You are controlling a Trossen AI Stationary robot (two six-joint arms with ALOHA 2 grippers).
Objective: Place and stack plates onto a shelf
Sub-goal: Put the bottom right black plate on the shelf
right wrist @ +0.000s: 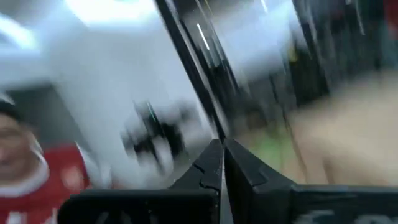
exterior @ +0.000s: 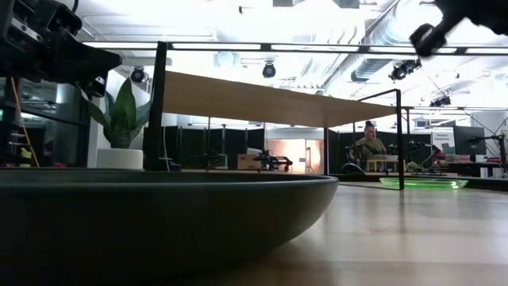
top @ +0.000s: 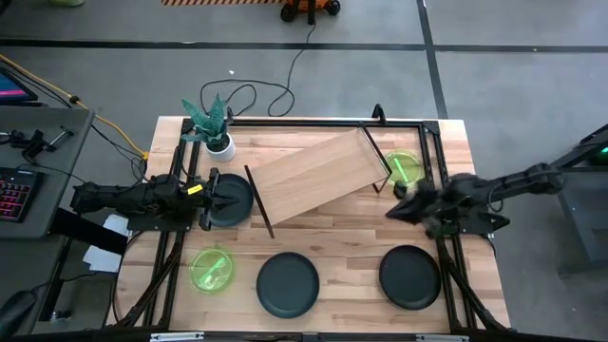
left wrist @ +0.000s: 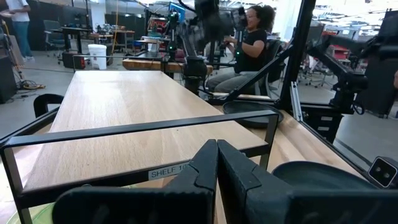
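The light wooden shelf point(top: 313, 176) stands askew on its black rod legs in the middle of the table. One dark plate point(top: 231, 201) lies at its left end, under my left gripper point(top: 217, 195). That gripper is shut, holds nothing, and hangs well above the table in the low view point(exterior: 55, 48). Two more dark plates point(top: 288, 283) point(top: 410, 276) and a green plate point(top: 212, 269) lie along the near edge. Another green plate point(top: 404, 168) lies by the shelf's right end. My right gripper point(top: 399, 207) hovers near it, shut and empty point(right wrist: 222, 149).
A white pot with a green plant point(top: 217, 133) stands at the table's far left corner. A black rod frame point(top: 418, 123) runs along the far and right edges. People sit in the room beyond point(left wrist: 249, 37). Bare tabletop lies between the shelf and the near plates.
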